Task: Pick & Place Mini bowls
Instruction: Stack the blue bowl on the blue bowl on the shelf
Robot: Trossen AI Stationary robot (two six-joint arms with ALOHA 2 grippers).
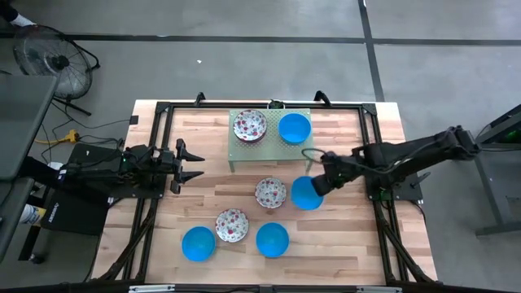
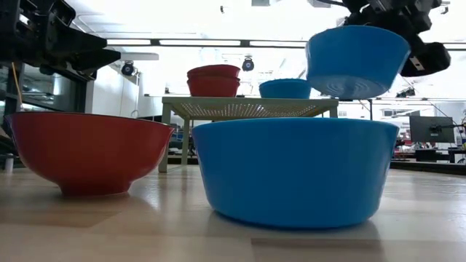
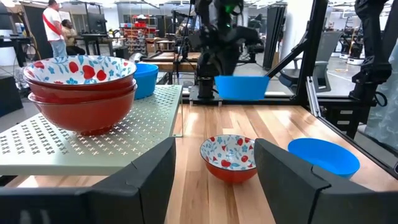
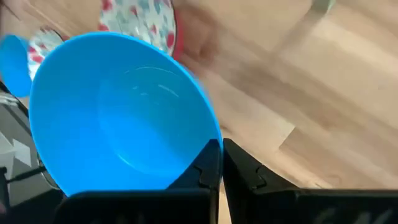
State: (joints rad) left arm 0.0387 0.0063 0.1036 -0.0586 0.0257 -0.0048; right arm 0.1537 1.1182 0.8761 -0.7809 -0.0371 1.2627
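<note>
Right gripper (image 1: 319, 184) pinches the rim of a blue mini bowl (image 1: 306, 194), holding it clear of the wooden table (image 1: 342, 236), beside a floral mini bowl (image 1: 270, 193). On the green perforated stand (image 1: 271, 146) sit a stack of floral bowls (image 1: 250, 126) and 1 blue bowl (image 1: 294, 128). Near the table's front edge lie 2 more blue bowls (image 1: 198, 243) (image 1: 272, 239) with a floral one (image 1: 231, 225) between them. Left gripper (image 1: 198, 164) waits at the left side, fingers spread, holding nothing
</note>
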